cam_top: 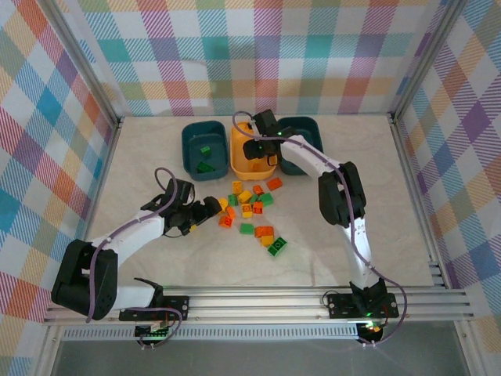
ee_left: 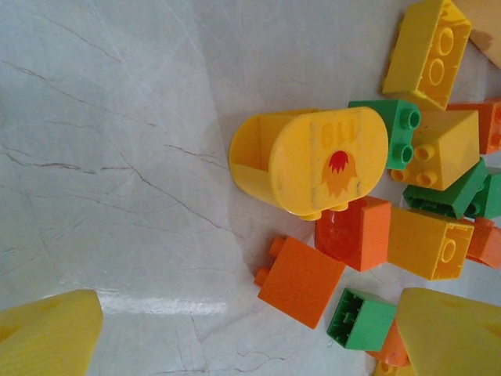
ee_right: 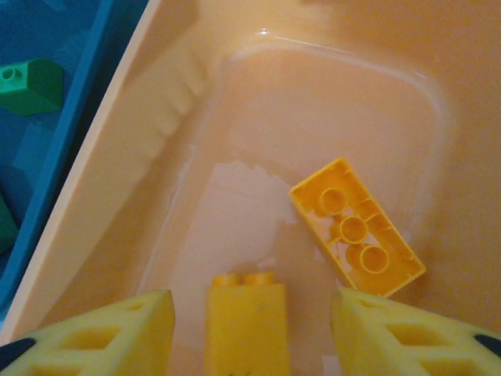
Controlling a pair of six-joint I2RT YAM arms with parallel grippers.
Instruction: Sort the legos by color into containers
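Spread wide, the left claw (ee_left: 250, 321) is hovering at the left edge of the legos (cam_top: 250, 207) scattered on the surface (cam_top: 376, 196). An orange brick (ee_left: 301, 278) is lying straight between its fingers (ee_left: 47, 337), a rounded yellow piece (ee_left: 309, 160) crowding just beyond. The right claw (ee_right: 250, 305), parted, is hanging over the yellow-orange tub (ee_right: 156, 117), a yellow brick (ee_right: 246, 337) sitting clear of both fingers (ee_right: 102, 337).

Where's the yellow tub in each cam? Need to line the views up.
Top external: yellow tub at back centre, between two teal tubs.
Right wrist: yellow tub seen from close above, with two yellow bricks in it.
Left wrist: aimed at the loose brick pile on the table.
Shared landmark: the left teal tub holding a green brick, left of the yellow tub in the top external and right wrist views.
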